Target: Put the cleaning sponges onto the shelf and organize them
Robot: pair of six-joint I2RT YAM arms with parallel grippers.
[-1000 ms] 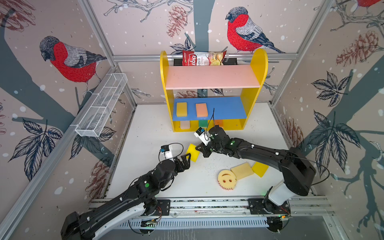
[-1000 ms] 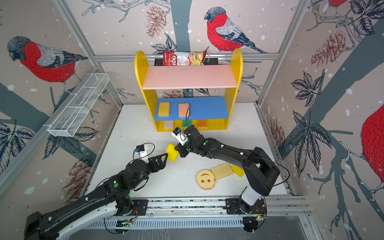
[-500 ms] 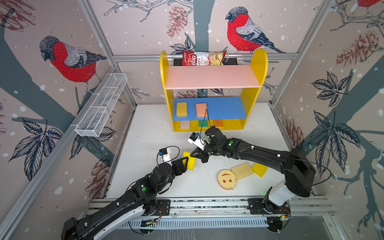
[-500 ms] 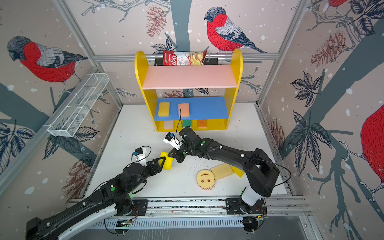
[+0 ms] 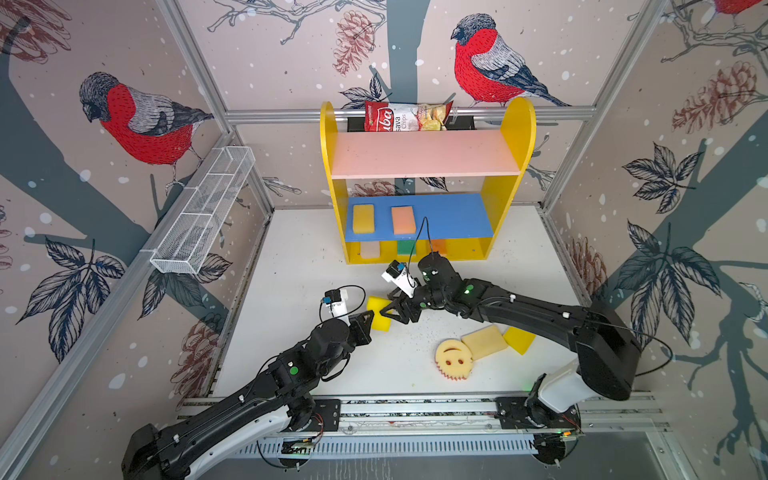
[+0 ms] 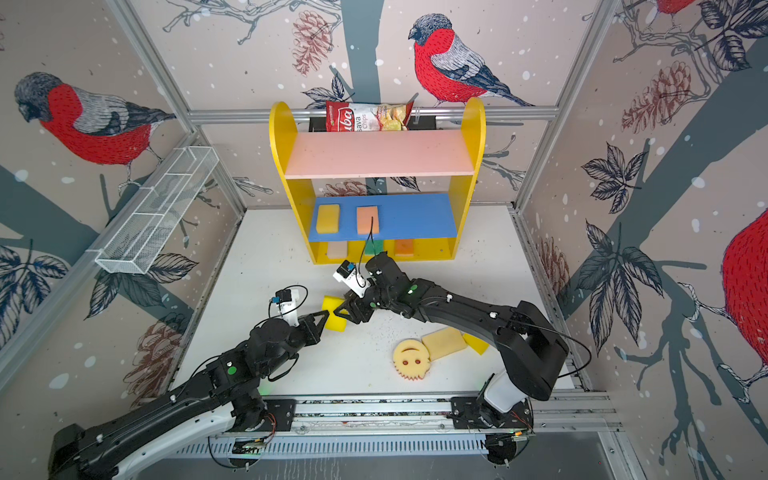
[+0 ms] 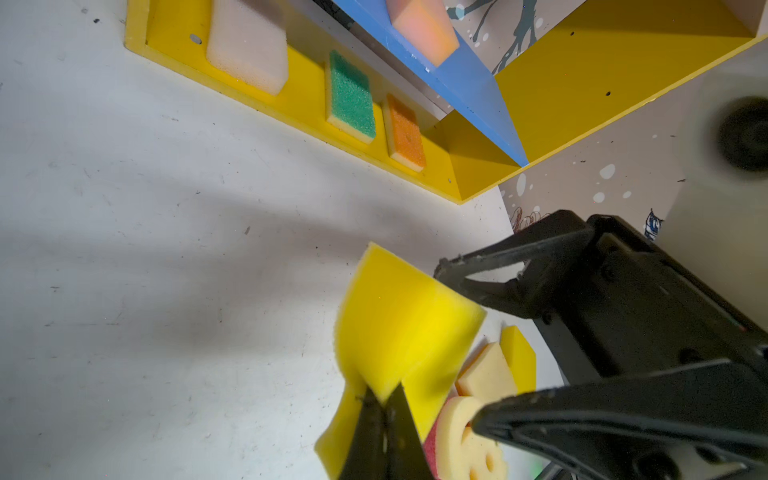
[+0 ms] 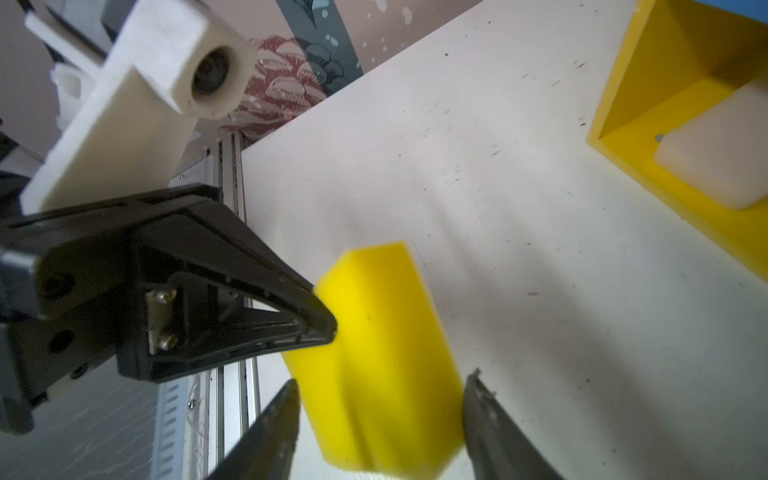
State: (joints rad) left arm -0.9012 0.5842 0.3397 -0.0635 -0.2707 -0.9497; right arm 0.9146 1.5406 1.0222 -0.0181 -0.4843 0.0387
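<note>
Bright yellow sponge pinched at one edge; yellow-orange sponge and peach sponge laid flat on blue board of shelf.

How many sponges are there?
9: dark yellow, peach on blue board; white, green, orange on base; bright yellow in left gripper; smiley, cream, yellow on table. More may hide.

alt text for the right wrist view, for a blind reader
A yellow sponge is pinched at one edge by the shut left gripper, over the white table. The right gripper is open, its fingers standing either side of the sponge. Beyond, a cream sponge lies on the yellow base of the shelf.
</note>
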